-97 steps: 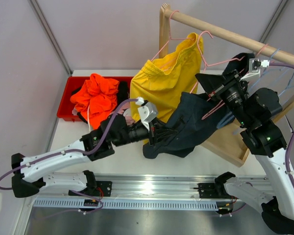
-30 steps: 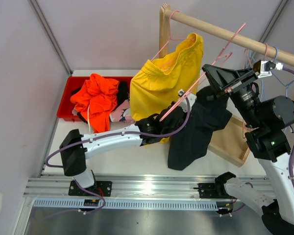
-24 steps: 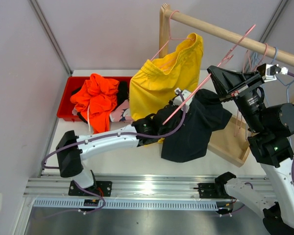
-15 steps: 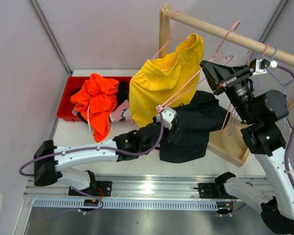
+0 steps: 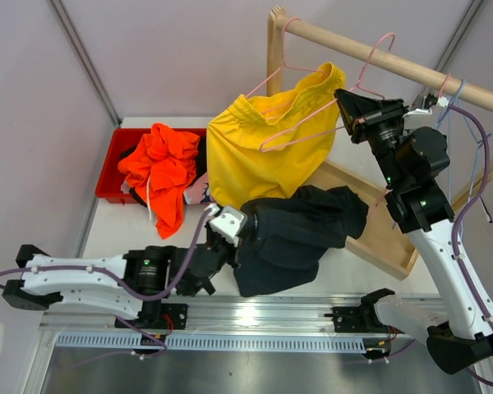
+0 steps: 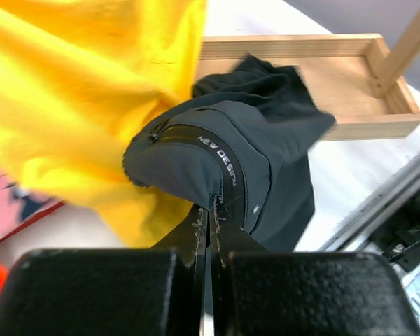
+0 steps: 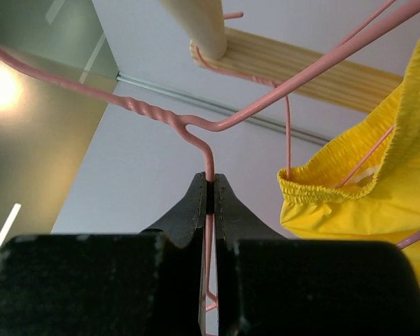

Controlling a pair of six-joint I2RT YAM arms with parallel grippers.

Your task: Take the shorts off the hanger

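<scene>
My left gripper is shut on the dark charcoal shorts, which lie bunched low over the near table, off any hanger. In the left wrist view the gripper pinches a fold of those shorts. My right gripper is shut on an empty pink hanger and holds it up near the wooden rod. The right wrist view shows the gripper clamped on the hanger's neck. The yellow shorts hang on another pink hanger. The orange shorts, black shorts and pink patterned shorts lie in or by the red bin.
The rack's wooden base tray lies behind the charcoal shorts, with its upright post at the back. Blue and pink hangers hang at the rod's right end. A metal rail runs along the near edge.
The charcoal shorts came off the pink hanger. My left gripper pulled them down and toward the near edge. My right gripper moved the empty hanger toward the rod.
</scene>
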